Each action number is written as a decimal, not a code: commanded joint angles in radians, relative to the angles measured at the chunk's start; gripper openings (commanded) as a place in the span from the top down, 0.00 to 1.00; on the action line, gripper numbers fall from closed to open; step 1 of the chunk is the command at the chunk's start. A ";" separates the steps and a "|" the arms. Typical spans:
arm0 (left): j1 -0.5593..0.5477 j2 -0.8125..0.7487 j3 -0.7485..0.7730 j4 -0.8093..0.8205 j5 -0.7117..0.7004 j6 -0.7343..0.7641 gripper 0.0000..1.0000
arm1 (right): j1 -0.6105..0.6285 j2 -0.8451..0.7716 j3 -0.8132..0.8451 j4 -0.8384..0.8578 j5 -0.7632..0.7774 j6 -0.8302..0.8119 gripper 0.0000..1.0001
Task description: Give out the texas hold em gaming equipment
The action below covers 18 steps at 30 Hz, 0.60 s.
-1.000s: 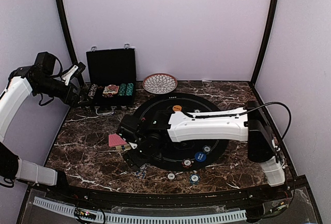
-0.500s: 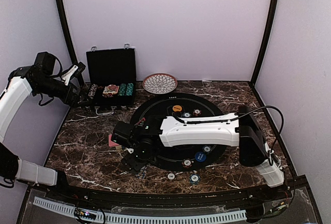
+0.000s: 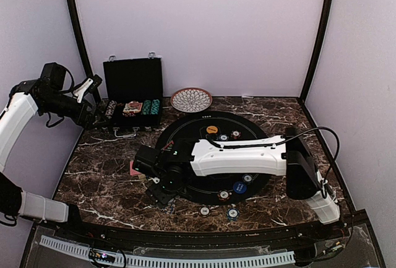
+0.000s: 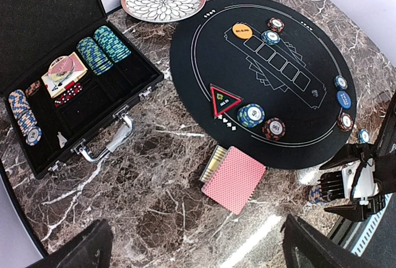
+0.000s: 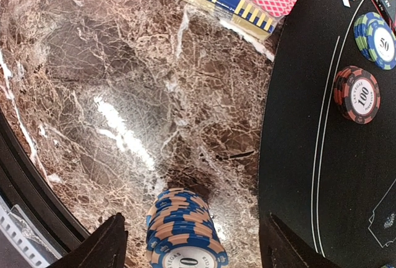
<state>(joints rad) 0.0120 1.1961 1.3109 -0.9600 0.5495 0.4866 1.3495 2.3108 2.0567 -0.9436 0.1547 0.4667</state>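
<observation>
Left gripper [image 4: 198, 252] hangs wide open, holding nothing. The case [image 4: 93, 104] (hinged open) holds chip rows [image 4: 102, 48] and cards [image 4: 64, 73]. Rightward, a red deck [image 4: 234, 179] lies on the marble [image 4: 154, 206]. The right gripper [image 5: 193, 228] straddles a chip stack [image 5: 184, 237], fingers apart, not touching it.

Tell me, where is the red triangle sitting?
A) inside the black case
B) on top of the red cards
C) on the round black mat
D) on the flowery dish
C: the red triangle lies flat on the round black mat, close to the mat's edge.
</observation>
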 commanded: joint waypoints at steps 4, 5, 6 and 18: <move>-0.004 -0.020 -0.010 -0.011 0.013 0.009 0.01 | 0.013 0.012 -0.021 0.012 -0.009 -0.006 0.30; -0.004 -0.021 -0.010 -0.012 0.013 0.009 0.01 | 0.013 0.012 -0.025 0.015 -0.008 -0.006 0.31; -0.004 -0.021 -0.010 -0.012 0.012 0.009 0.01 | 0.013 0.012 -0.030 0.017 -0.009 -0.005 0.31; -0.004 -0.025 -0.013 -0.013 0.010 0.010 0.01 | 0.013 0.004 -0.044 0.023 -0.010 -0.001 0.50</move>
<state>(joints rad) 0.0120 1.1961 1.3079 -0.9600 0.5495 0.4866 1.3495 2.3123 2.0209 -0.9318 0.1474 0.4625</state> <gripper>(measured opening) 0.987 0.545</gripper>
